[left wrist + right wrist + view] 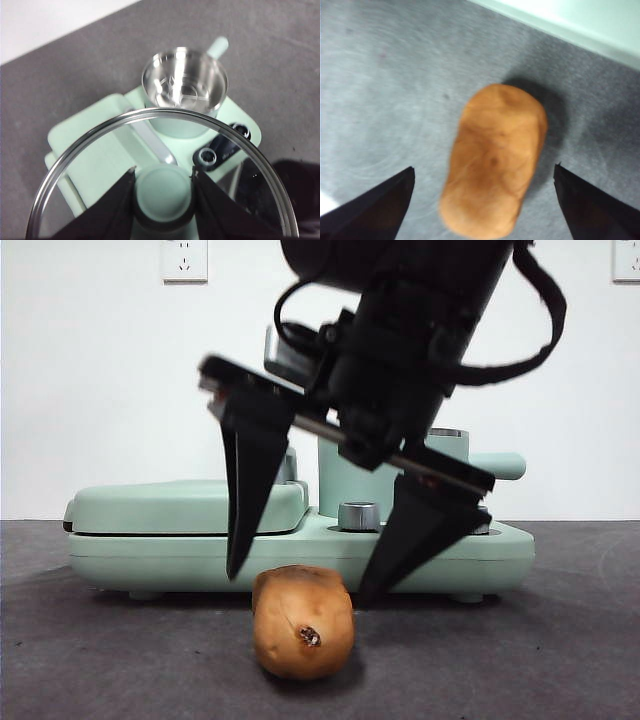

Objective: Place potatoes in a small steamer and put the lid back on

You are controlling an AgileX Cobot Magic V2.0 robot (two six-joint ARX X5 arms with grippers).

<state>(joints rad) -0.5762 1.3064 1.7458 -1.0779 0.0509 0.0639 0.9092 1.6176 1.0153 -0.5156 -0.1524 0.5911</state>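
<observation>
The oval light-brown potato (303, 622) lies on the grey table in front of the cooker; it also shows in the right wrist view (494, 160). My right gripper (300, 585) is open just above it, one jaw on each side, not touching; in its own view (482, 200) the potato lies between the jaws. My left gripper (162, 200) is shut on the mint-green knob of the glass lid (90, 165) and holds it in the air above the cooker. The small steamer (185, 90) stands open and empty; in the front view (345, 475) it is mostly hidden behind the arm.
The mint-green cooker base (300, 555) spans the table behind the potato, with a flat griddle cover (185, 505) on its left half and two silver knobs. White wall with sockets (184, 258) behind.
</observation>
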